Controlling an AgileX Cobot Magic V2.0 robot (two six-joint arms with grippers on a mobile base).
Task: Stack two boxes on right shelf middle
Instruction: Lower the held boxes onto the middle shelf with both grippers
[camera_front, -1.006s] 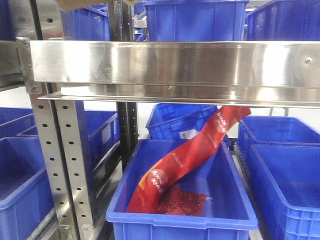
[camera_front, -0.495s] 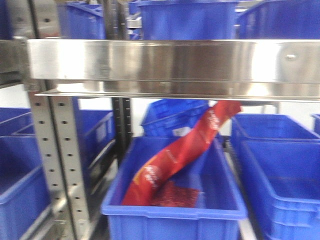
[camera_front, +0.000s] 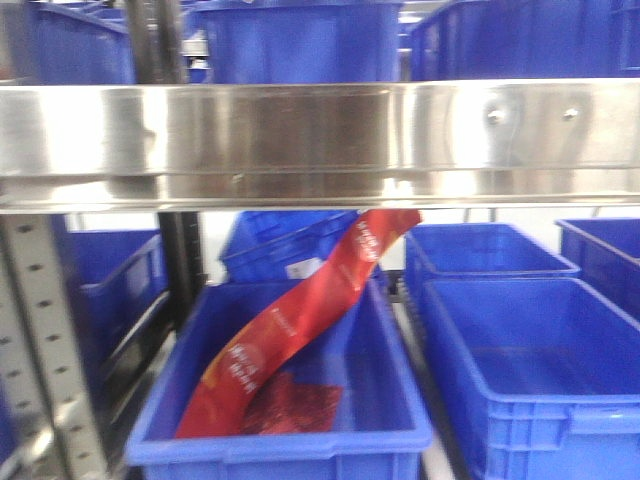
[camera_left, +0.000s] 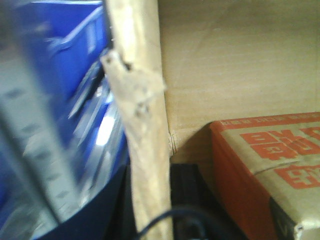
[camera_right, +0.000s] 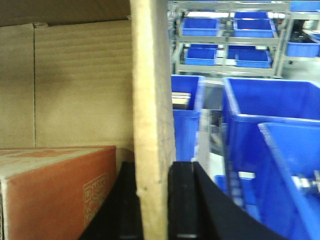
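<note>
While both arms hold a box by its side walls, left fingers and right fingers clamped on the cardboard, the shelf lies ahead; no box shows there, so placing and stacking seem undone.

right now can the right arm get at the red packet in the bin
Probably not. The right gripper has its jaws clamped on the box wall, so it is not free, and the red packet lies in a bin below the shelf.
</note>
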